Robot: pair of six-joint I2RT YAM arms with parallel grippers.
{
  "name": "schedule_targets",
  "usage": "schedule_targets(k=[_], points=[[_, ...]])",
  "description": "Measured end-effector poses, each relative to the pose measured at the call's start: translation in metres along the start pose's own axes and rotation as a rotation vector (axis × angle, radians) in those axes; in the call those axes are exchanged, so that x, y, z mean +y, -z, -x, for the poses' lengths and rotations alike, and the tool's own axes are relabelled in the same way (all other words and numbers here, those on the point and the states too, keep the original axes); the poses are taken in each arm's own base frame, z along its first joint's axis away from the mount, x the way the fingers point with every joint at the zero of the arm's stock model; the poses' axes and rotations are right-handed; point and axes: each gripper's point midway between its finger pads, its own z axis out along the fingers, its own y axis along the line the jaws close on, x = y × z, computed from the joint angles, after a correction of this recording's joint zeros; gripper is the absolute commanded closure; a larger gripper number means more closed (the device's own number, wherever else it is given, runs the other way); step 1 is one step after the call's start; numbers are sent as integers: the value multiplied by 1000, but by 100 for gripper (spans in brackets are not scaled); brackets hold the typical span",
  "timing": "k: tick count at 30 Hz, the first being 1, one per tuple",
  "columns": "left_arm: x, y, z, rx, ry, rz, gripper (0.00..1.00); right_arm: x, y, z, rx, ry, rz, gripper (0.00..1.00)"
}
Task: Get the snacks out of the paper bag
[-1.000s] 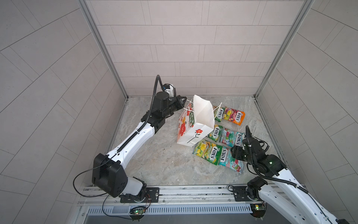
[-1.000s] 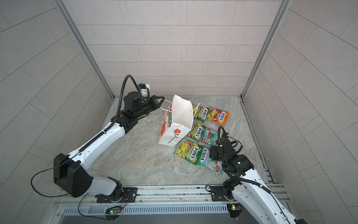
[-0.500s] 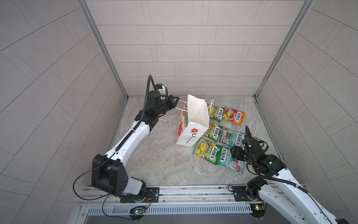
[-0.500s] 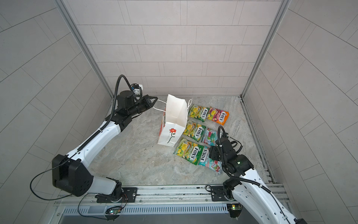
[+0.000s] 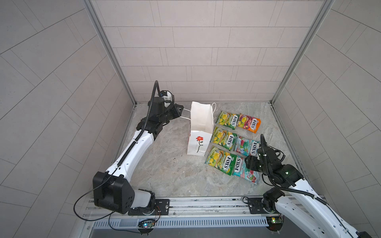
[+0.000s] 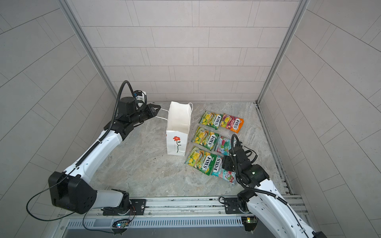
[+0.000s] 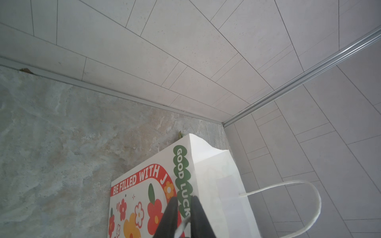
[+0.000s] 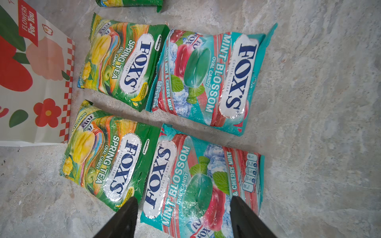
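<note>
Jaws of the left gripper [image 7: 184,206] stand narrowly parted astride the paper bag's [image 5: 198,142] cord handle [image 5: 185,117]. Right gripper [image 8: 183,198] jaws are spread and empty, and in both top views partly hide one teal packet. Bag upright near the rear wall, its depths unseen. Six snacks lie beside it: three green Spring Tea packets [image 5: 223,138], two teal Mint Blossom packets [image 8: 206,78], one orange packet [image 5: 249,123]. Open floor [image 5: 169,169] lies left and front of the bag.

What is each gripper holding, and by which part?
Left gripper: cord handle of the paper bag between its fingers, grip uncertain. Right gripper: open, holding nothing.
</note>
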Motion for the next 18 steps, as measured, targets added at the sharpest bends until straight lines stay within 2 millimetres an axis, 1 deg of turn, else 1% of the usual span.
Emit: schedule_targets(k=[3,7,8,11,13,15,16,18], points=[[4,0,-3,15,-13,13,62,0,0,0,0,0,0,28],[6,1,-6,31,-22,21,55,0,0,0,1,0,0,28],[6,2,-5,31,-23,21,52,0,0,0,0,0,0,28],[5,4,0,29,-31,19,38,0,-1,0,2,0,-1,28],[5,6,2,29,-40,21,23,1,-1,1,0,0,0,28],[6,7,4,29,-52,29,13,1,-2,1,0,0,1,28],[6,8,5,28,-58,34,9,2,-2,2,-2,0,2,28],[9,10,6,29,-74,48,5,2,-2,2,-3,-1,2,28]])
